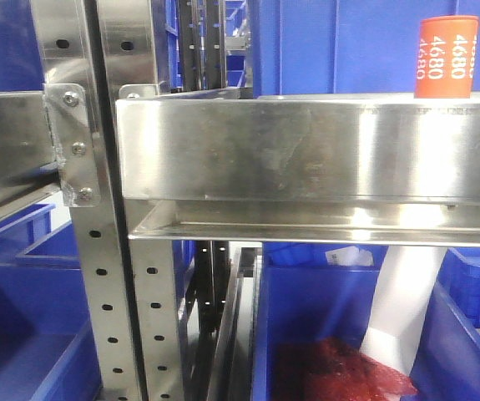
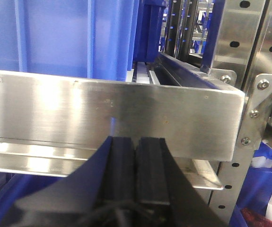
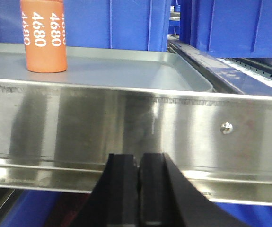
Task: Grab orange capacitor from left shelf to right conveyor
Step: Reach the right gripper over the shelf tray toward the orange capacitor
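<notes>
- Blue plastic bins (image 3: 140,23) fill the background behind a steel shelf (image 1: 306,150).
- Upright on that shelf, at the right behind its front lip, stands the orange capacitor (image 1: 446,57).
- Below, a lower blue bin (image 1: 306,309) holds crumpled red material (image 1: 340,372).
- Both the left pincer (image 2: 136,156) and the right pincer (image 3: 138,175) have their fingers pressed together, empty, near the lip.

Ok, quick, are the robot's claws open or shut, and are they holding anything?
Left gripper: closed, holding nothing.
Right gripper: closed, holding nothing.
</notes>
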You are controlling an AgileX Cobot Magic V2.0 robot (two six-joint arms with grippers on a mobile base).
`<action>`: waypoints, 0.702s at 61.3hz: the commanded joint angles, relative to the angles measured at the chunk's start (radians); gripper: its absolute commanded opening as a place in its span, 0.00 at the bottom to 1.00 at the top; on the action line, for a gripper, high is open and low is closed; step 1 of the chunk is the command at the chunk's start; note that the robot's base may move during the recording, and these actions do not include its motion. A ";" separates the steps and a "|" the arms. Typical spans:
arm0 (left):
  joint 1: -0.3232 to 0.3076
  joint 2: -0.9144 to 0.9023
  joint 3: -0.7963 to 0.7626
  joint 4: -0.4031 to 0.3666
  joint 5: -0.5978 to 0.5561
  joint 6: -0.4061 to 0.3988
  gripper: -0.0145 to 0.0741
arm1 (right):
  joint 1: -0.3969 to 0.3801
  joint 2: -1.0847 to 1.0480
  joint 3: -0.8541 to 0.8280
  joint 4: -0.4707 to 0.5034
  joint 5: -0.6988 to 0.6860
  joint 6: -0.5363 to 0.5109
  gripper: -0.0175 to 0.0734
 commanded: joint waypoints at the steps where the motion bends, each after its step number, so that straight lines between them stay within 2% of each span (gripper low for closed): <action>1: 0.002 -0.019 -0.007 0.000 -0.089 -0.001 0.05 | -0.004 -0.021 0.002 -0.001 -0.089 -0.007 0.23; 43: 0.002 -0.019 -0.007 0.000 -0.089 -0.001 0.05 | -0.004 -0.021 0.002 -0.002 -0.089 -0.007 0.23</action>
